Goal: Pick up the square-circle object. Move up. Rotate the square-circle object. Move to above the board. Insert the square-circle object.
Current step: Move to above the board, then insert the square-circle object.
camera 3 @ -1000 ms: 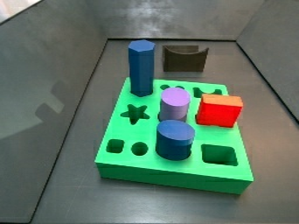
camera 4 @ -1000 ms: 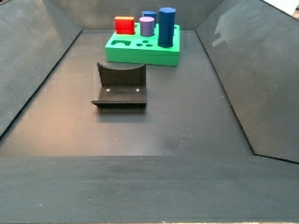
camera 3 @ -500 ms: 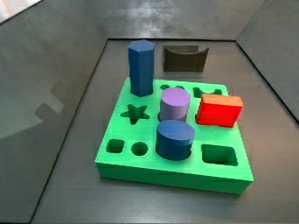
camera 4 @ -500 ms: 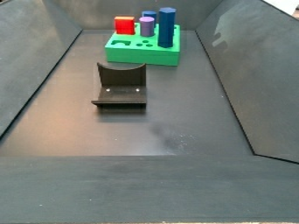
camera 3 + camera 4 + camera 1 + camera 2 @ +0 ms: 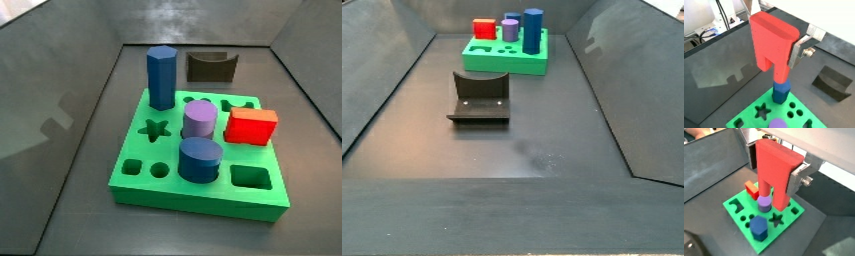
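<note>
High above the board (image 5: 784,223), out of both side views, the gripper (image 5: 784,52) clamps the square-circle object (image 5: 773,42), its 2 prongs pointing down. Pickup and lift look done; final alignment and insertion remain.

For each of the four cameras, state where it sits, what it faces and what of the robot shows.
Wrist view: above the board, looking down past the held square-circle object; two silver fingers show.
Wrist view: same perch; the gripper clamps the piece over the blue prism.
Side view: close to the board, angled down; no robot.
Side view: far end, the fixture before the board; no robot.
All share the board.
</note>
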